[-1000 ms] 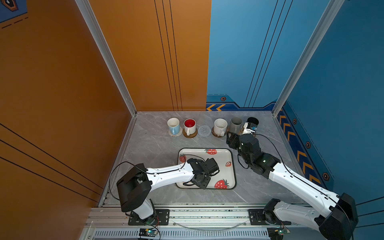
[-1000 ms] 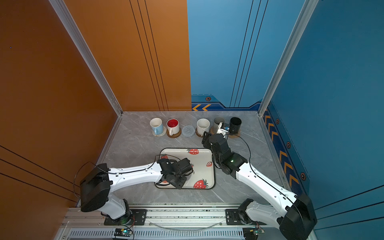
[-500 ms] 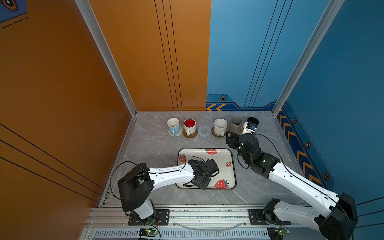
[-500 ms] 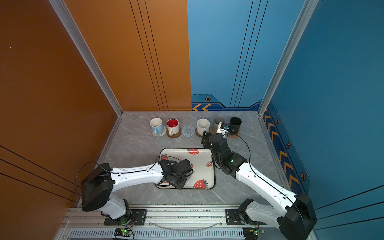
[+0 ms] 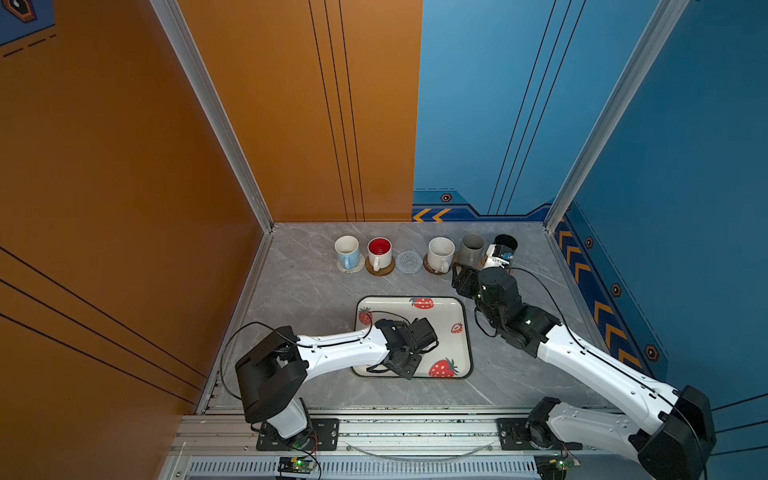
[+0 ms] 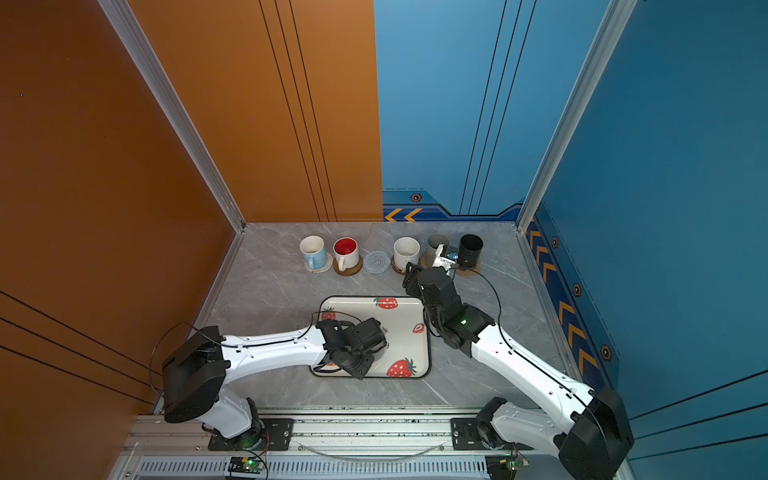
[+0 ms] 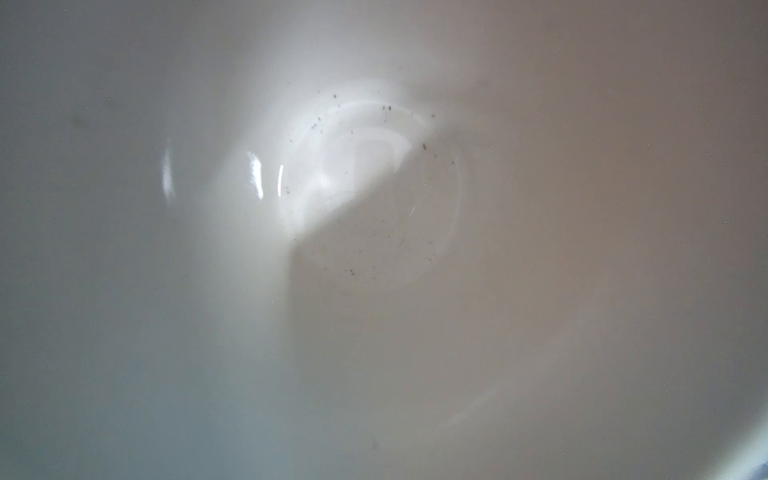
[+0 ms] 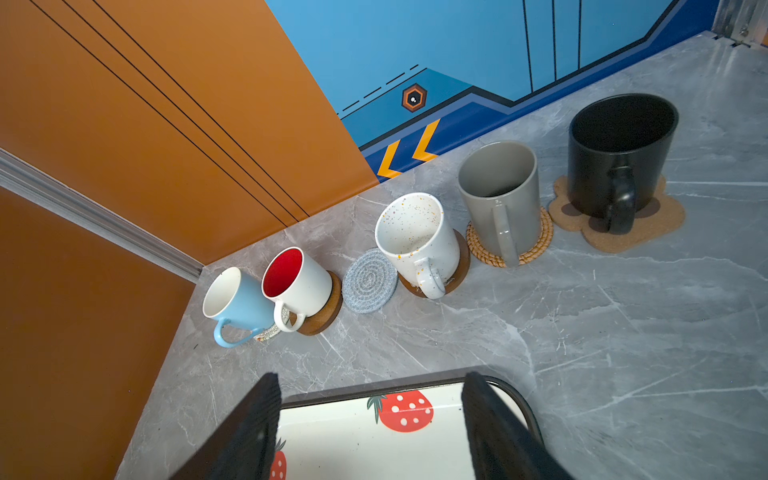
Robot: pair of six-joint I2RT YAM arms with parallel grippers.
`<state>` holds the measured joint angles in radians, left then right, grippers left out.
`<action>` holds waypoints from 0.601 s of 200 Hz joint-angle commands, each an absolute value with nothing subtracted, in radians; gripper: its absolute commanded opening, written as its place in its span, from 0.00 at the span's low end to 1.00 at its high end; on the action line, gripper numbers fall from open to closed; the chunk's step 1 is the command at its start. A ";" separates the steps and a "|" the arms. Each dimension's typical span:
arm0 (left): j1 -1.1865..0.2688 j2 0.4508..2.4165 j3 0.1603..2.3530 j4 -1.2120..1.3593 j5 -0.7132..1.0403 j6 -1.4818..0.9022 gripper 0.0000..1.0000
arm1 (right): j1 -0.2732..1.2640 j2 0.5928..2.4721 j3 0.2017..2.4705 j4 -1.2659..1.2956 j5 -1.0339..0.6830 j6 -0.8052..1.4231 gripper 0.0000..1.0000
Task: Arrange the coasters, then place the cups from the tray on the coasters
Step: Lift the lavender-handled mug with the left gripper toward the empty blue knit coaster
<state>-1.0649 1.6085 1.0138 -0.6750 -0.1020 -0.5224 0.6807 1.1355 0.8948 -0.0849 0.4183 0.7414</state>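
left gripper (image 5: pixel 410 338) at pale glossy mug (image 7: pixel 374 187), fingers can't tell; right gripper (image 8: pixel 372 401) wide, empty. grey woven round coaster (image 5: pixel 408 262) at 12 o'clock hemmed in, may clip flanking mugs (image 5: pixel 440 251)

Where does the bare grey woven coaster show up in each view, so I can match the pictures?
Top view: grey woven coaster in the back row, between the red-lined mug and the speckled mug.
Top view: coaster in the same gap.
Left wrist: not in it.
Right wrist: coaster between the same two mugs, bare.
Shared landmark: the red-lined mug beside it.
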 commanded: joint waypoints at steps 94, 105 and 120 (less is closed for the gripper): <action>-1.049 1.552 1.002 -0.658 -0.140 -0.539 0.00 | 0.681 1.144 0.925 -0.076 0.410 0.752 0.68; -1.047 1.550 1.002 -0.658 -0.143 -0.543 0.00 | 0.681 1.144 0.924 -0.075 0.408 0.752 0.68; -1.041 1.548 0.998 -0.649 -0.143 -0.547 0.00 | 0.680 1.146 0.923 -0.076 0.408 0.752 0.68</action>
<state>-1.0580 1.5871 1.0012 -0.6720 -0.1055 -0.5270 0.6807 1.1355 0.8948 -0.0849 0.4183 0.7414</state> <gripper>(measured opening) 0.164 0.678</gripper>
